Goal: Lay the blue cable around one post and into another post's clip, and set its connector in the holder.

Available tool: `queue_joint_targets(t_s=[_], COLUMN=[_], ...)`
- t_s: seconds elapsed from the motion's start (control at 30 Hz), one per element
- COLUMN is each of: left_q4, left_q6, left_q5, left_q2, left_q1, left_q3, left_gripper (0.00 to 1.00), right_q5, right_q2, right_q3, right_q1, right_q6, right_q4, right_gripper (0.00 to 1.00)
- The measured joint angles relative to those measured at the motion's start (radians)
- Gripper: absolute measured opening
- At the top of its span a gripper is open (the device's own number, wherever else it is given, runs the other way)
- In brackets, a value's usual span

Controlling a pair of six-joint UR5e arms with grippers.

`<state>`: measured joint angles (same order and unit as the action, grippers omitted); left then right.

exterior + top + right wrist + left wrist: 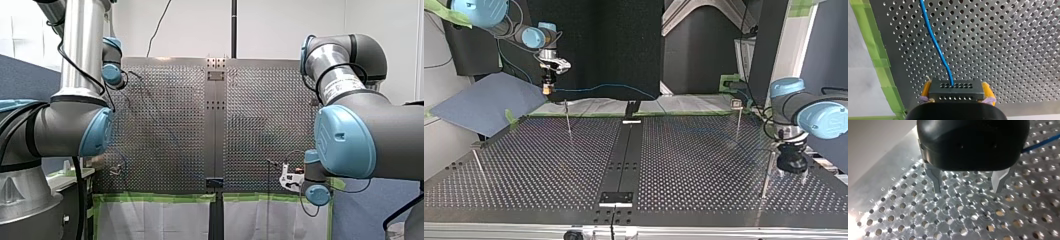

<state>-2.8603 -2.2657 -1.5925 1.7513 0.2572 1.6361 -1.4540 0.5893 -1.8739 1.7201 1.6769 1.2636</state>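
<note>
My left gripper (968, 191) hung just over the table (923, 215), its metal fingers (936, 180) wide apart, with nothing between them and neither tip touching anything I could make out. A short stretch of the cable (1040, 143) lay on the table off to one side of it, outside the fingers.

My right gripper (956, 86) was clamped on the connector (956, 96), a dark block with two rows of small holes, with a yellow pad (926, 90) pressed against each end. The cable left the middle of the block and ran ahead over the table, beside the green tape (880, 65) along the table's edge.

In the top view, from the left: a blue sheet (489, 102) leaned off the table's corner, and a thin post (476, 162) stood near the left edge. My right gripper (546, 85) held the connector in the air beyond the far edge. From there the cable (604, 87) hung free toward the middle of that edge; past that it was too faint to trace. A second post (568, 120) stood below the gripper, clear of the cable. A black strip (626, 150) ran down the table's middle. Further right stood a post (738, 120) with a clip (736, 104) on top. A last post (766, 175) stood just beside my left gripper (791, 172).
</note>
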Motion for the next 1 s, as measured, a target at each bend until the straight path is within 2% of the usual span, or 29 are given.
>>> queue_joint_targets(t_s=[0.47, 0.8, 1.0], left_q4=[0.048, 0.045, 0.053], left_q6=[-0.113, -0.093, -0.085], left_q5=[0.019, -0.002, 0.003], left_q2=[0.0, 0.002, 0.008], left_q1=[-0.012, -0.015, -0.022], left_q3=[-0.03, -0.027, -0.009], left_gripper=[0.99, 0.99, 0.99], right_q5=[0.001, 0.0, 0.0], right_q2=[0.0, 0.0, 0.0], right_q3=[0.006, 0.006, 0.006], right_q1=[0.014, 0.016, 0.016], right_q6=[0.0, 0.0, 0.0], right_q4=[-0.004, -0.004, -0.003], right_gripper=[0.0, 0.0, 0.0])
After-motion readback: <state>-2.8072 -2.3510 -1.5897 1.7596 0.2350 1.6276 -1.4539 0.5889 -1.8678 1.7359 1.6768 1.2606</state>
